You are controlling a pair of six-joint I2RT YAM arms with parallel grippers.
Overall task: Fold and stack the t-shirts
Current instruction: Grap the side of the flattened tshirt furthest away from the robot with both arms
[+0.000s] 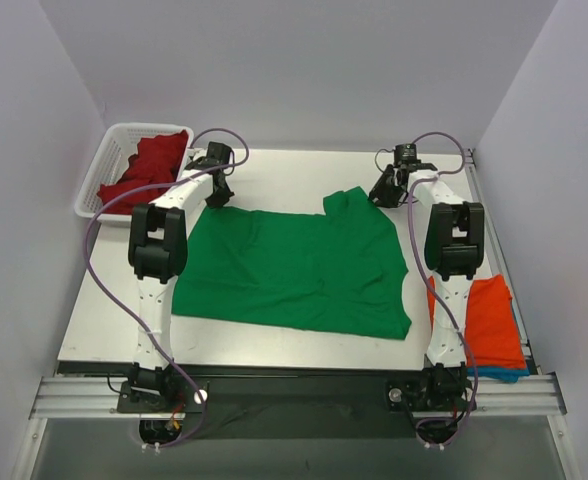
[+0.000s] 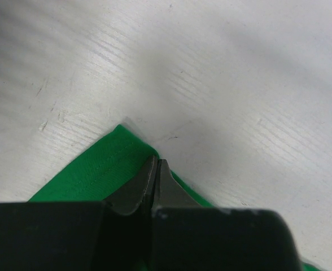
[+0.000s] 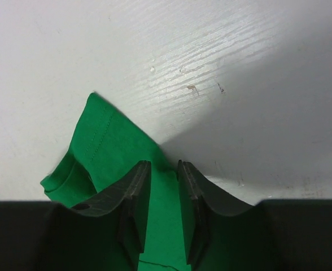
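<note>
Green shirt (image 1: pixel 294 265) lay unfolded mid-bench; we found left gripper (image 2: pixel 156 164) closed at its far-left corner, right gripper (image 3: pixel 163 169) slightly parted astride its far-right corner. Orange shirt (image 1: pixel 492 320) sat folded near-right; red shirt (image 1: pixel 154 160) waited in basket (image 1: pixel 94 185).

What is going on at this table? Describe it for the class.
Two robot arms are working on a bright green cloth t-shirt spread flat on the white table. The left gripper is shut at its far left corner; the right gripper is open, its fingers straddling cloth by the far right sleeve. A dark red shirt lies in the white slotted plastic basket, and a folded orange shirt sits on a blue one at the near right.
</note>
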